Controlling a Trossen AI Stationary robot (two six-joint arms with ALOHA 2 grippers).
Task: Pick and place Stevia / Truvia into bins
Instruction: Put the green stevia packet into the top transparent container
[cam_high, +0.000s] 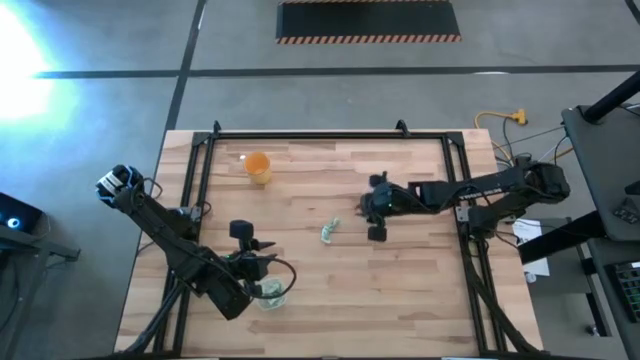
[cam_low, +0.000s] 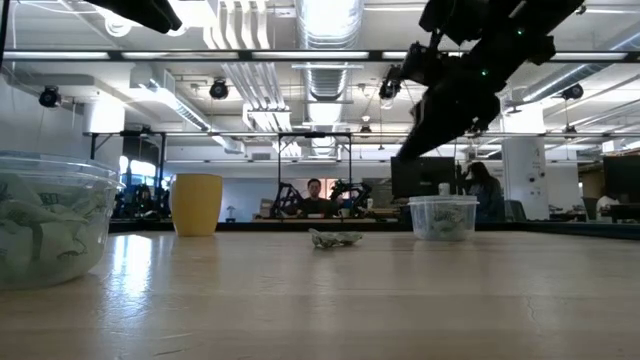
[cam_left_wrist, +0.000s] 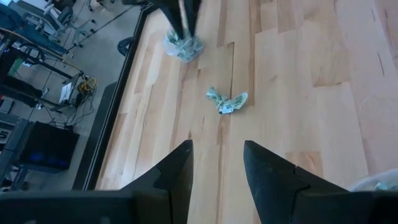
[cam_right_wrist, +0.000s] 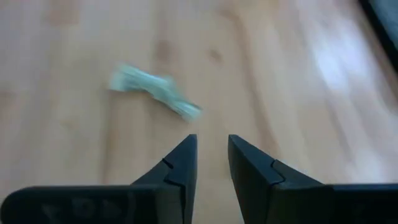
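High view: the loose Stevia sachets (cam_high: 331, 232) lie mid-counter, just left of the right gripper (cam_high: 377, 212), their long axis slanting toward upper right; the right arm, stretched in from the right edge, is nearer, its fingers parted and empty. The left gripper (cam_high: 262, 262), fingers parted too, hovers by a bin (cam_high: 270, 293) at lower left

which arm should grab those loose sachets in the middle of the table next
Right. The right hand hangs open just beside the loose sachets, empty. The left hand is farther off, by its cup near the table's front edge.
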